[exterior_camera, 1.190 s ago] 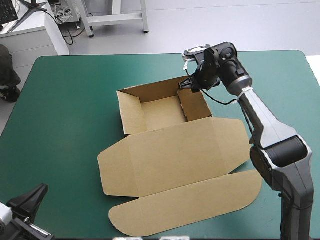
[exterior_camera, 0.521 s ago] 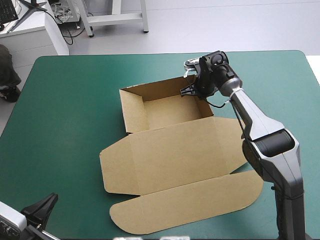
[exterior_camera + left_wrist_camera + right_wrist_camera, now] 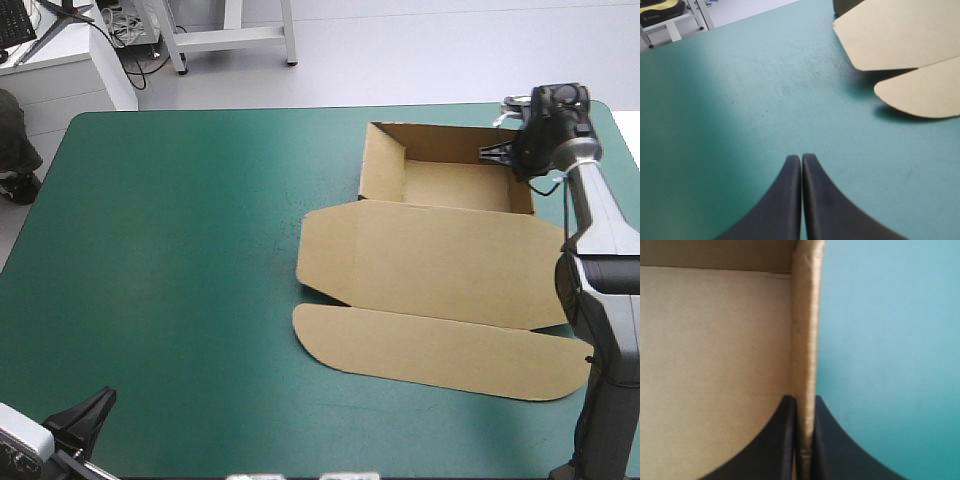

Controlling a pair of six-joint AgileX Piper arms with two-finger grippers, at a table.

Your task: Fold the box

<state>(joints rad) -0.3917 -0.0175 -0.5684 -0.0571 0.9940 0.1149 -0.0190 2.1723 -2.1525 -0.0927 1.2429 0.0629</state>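
change: brown cardboard box, an open tray with its lid flat, has slid from mid-table to the far right corner | right black-finned gripper pinched on the tray's right wall | left black-finned gripper fingers together, near-left corner | teal-green table cover bare left of the box; lid flap near right edge

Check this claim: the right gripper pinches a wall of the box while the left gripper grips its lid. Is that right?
No. The left gripper grips nothing: the left wrist view shows it shut over bare cover, the lid lying ahead, untouched. The right gripper does pinch a wall of the box.
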